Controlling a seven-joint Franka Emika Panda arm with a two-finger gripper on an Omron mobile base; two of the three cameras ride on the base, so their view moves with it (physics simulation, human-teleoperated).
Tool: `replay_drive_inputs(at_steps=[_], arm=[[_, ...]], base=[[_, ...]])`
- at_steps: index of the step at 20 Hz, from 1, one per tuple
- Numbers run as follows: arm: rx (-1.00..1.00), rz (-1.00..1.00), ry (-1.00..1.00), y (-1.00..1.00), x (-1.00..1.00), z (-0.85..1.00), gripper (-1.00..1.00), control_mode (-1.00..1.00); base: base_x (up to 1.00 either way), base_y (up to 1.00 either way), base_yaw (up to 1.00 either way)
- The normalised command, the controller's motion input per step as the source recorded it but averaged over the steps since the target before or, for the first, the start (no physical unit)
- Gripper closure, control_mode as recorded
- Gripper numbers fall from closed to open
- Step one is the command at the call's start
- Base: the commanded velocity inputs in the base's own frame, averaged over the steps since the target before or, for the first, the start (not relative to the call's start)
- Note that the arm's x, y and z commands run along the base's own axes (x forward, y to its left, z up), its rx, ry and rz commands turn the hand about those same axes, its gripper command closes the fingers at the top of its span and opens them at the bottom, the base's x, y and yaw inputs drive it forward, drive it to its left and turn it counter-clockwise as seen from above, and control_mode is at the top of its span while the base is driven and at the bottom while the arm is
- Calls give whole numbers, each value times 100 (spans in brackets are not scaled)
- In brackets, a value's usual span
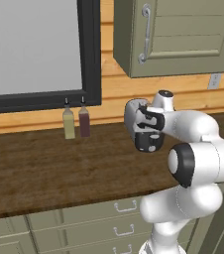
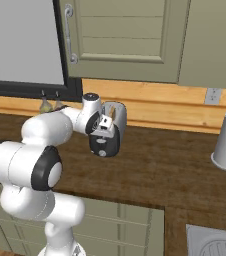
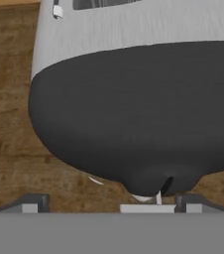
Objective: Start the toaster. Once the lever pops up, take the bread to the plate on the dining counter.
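Toaster [image 1: 133, 117]: rounded silver-grey metal body, glossy black end panel [image 1: 148, 134] turned toward the counter's front edge. Stands upright on the dark wood-grain countertop, back from the front edge, near the orange wood wall behind. In the right base view toaster [image 2: 116, 116] largely hidden behind the arm; black end [image 2: 104, 144] rounded, a small pale round control visible low on it. In the hand view toaster [image 3: 134, 30] seen from very close: brushed silver top above, bulging black end panel [image 3: 134, 114] below, a small pale control at its lower edge. Edge of a dark slot visible at the top; contents cannot be told.
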Motion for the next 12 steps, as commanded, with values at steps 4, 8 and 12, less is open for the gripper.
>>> replay_drive_inputs(at_steps=[4,8,12], arm=[[0,0,0,0,-4,-25,-100,-100],[0,0,0,0,-2,-23,-100,-100],[0,0,0,0,0,-26,-100,-100]], base=[[0,0,0],[0,0,0],[0,0,0]])
